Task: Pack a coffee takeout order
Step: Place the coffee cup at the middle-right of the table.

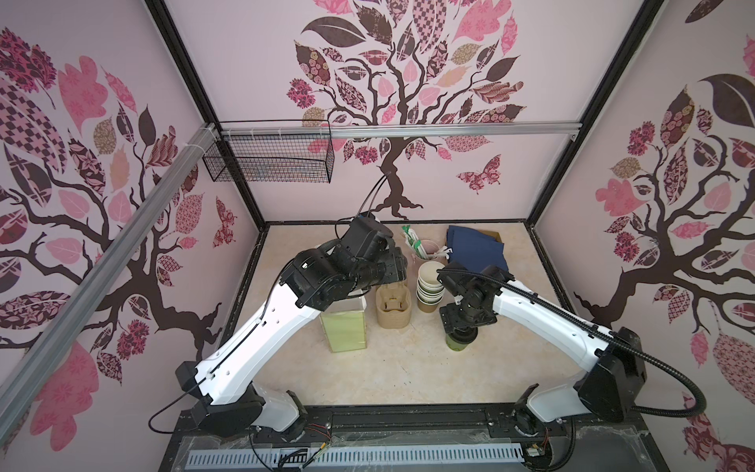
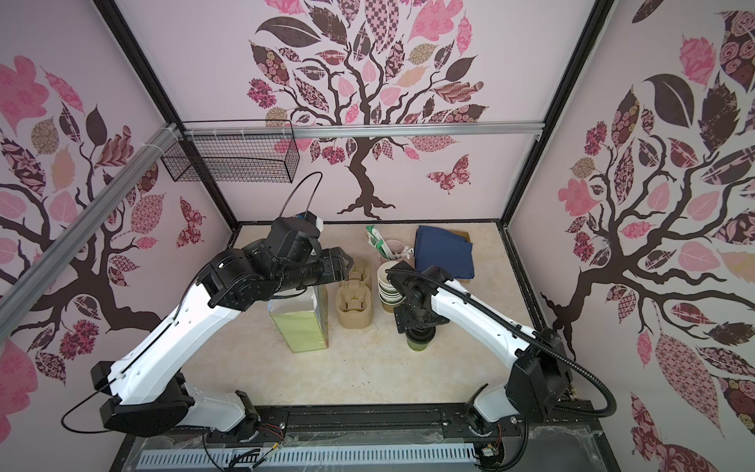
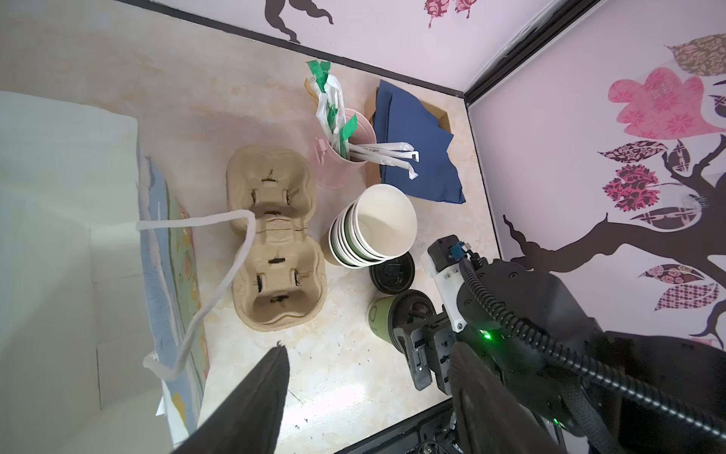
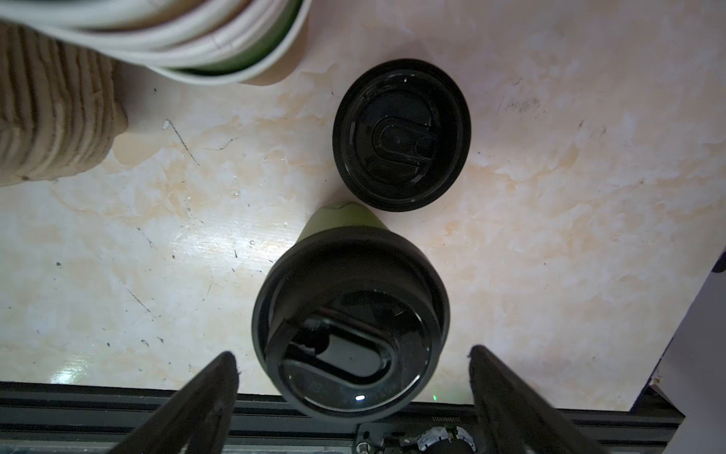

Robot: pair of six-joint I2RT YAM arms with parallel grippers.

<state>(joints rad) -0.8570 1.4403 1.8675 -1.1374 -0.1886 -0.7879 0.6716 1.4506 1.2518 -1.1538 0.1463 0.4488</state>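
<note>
Two arms share one worktop [image 1: 408,367].

Top views: the bag [image 1: 345,333] stands open beside the empty carrier [image 1: 393,312]. The cup [image 1: 460,346] stands apart from both, nearer the front edge, directly under the right claw [image 1: 461,332]. The napkin [image 1: 476,245] lies at the back. The left claw [image 2: 344,267] hangs above the carrier's far pocket.

Left wrist view: the left jaws are apart and empty. The bag's handle [image 3: 196,221] droops across the carrier, where it would likely snag a cup being lowered in. A loose lid [image 3: 392,273] sits just beside the cup, with the cup stack [image 3: 377,224] close behind.

Right wrist view: the right jaws are apart, one finger on each side of the cup's black lid [image 4: 349,334], not yet touching.

Likely faults:
- Closing at lid height could pop the black lid off.
- Squeezing hard could buckle the paper wall.
- A finger could nudge the loose lid.
</note>
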